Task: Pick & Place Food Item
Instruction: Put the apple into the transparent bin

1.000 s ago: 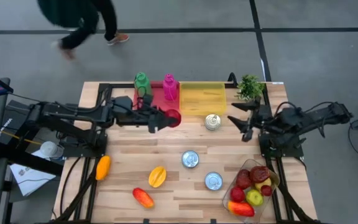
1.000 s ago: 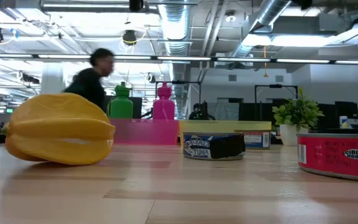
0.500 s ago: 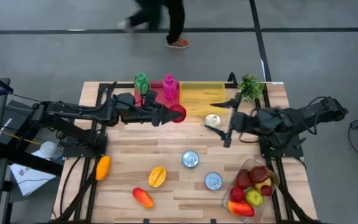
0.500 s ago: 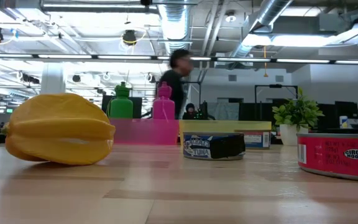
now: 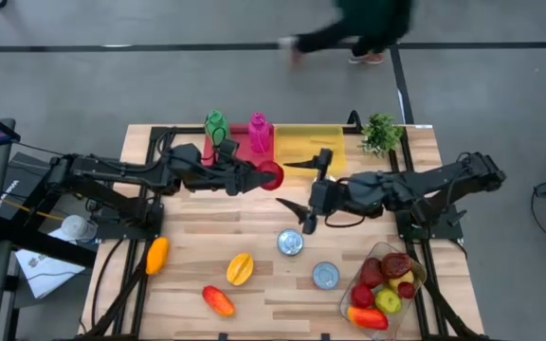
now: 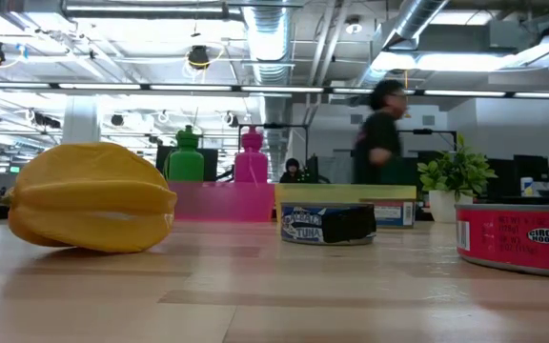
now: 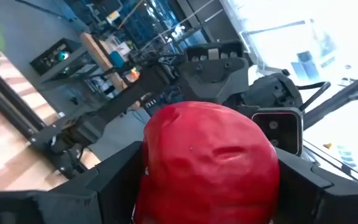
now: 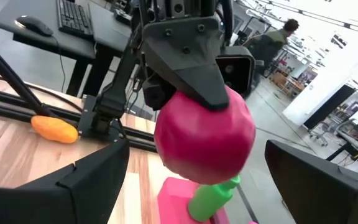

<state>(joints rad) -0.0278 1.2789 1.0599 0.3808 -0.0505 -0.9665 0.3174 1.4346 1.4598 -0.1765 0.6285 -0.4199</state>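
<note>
A round red fruit hangs over the middle of the table's far half, with my left gripper shut on it; that arm reaches in level from the table's left. My right gripper comes level from the right and stands open just right of the fruit. In the right wrist view the fruit fills the space ahead of and between its two fingers, apart from them. In the left wrist view the fruit hides most of the right gripper behind it. Neither gripper shows in the low view. My left gripper pinches the red fruit between its two fingers, on opposite sides. The fingers come level from the table's left; one finger lies over the fruit's upper side. The fruit is lifted clear of the table.
A pink tray and a yellow tray stand at the far edge, with a green bottle, a pink bottle and a plant. Nearer lie two cans, a starfruit and a fruit bowl.
My right gripper has swung from the table's right side toward the left, up to the red fruit, rolling as it went. My left gripper keeps hold of the fruit in nearly the same place. A person has walked past beyond the far edge.
</note>
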